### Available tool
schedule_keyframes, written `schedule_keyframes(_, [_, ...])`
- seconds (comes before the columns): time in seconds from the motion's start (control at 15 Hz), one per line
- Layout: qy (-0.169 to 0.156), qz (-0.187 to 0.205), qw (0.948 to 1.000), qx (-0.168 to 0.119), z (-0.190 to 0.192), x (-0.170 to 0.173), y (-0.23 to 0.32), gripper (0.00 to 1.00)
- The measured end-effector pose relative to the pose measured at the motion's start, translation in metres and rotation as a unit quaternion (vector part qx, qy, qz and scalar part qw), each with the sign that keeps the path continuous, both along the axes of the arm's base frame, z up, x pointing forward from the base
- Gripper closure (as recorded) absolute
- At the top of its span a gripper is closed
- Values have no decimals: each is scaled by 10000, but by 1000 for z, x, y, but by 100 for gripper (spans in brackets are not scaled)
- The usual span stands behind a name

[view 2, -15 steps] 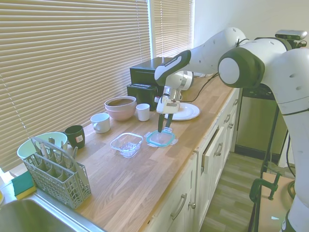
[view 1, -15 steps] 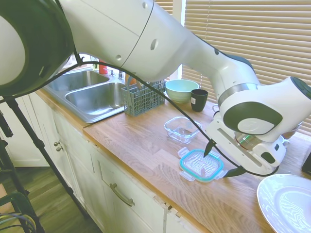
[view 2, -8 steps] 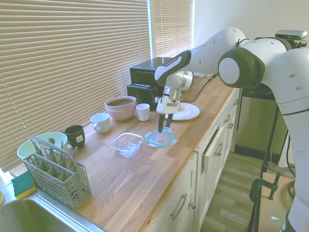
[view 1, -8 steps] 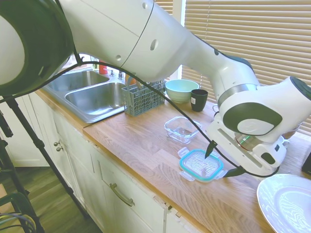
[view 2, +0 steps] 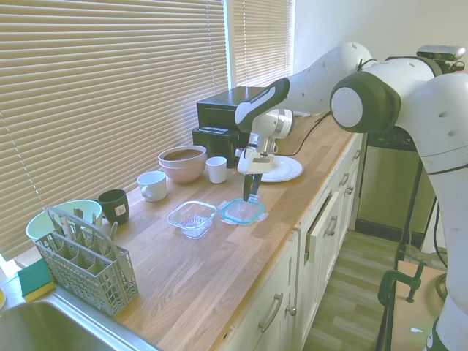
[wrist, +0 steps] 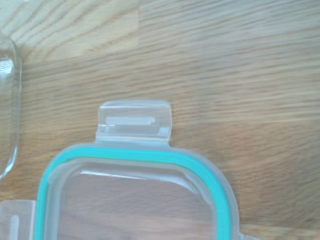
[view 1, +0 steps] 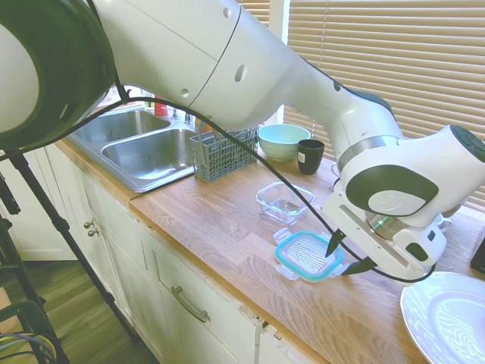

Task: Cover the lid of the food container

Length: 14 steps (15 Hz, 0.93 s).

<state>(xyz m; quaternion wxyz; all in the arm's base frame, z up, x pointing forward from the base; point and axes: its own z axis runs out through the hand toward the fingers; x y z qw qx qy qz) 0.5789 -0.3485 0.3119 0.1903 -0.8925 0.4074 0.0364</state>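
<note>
lid (view 1: 308, 255) has slid closer to container (view 1: 284, 202).

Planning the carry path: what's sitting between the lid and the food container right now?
Nothing: only bare wooden countertop separates the lid from the food container, clearest in the first exterior view. The gripper sits at the lid's far edge.

Lid (view 1: 306, 254) now flat on the counter by the end effector (view 1: 346, 254).

first exterior view: beside the arm, facing the window blinds and the sink (view 1: 144, 148).
second exterior view: from the sink end, facing along the counter (view 2: 219, 256).
wrist view: close above the lid (wrist: 135, 195).
shared: the lid (view 1: 307, 254) (view 2: 241, 211).
</note>
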Motion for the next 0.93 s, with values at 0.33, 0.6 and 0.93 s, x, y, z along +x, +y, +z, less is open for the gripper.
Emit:
schedule_keyframes(0.33, [52, -3, 10000, 35, -3, 0, 4, 100])
schedule_keyframes(0.6, [67, -25, 10000, 47, -2, 0, 5, 100])
schedule_keyframes(0.93, [83, -11, 10000, -3, 3, 0, 7, 100])
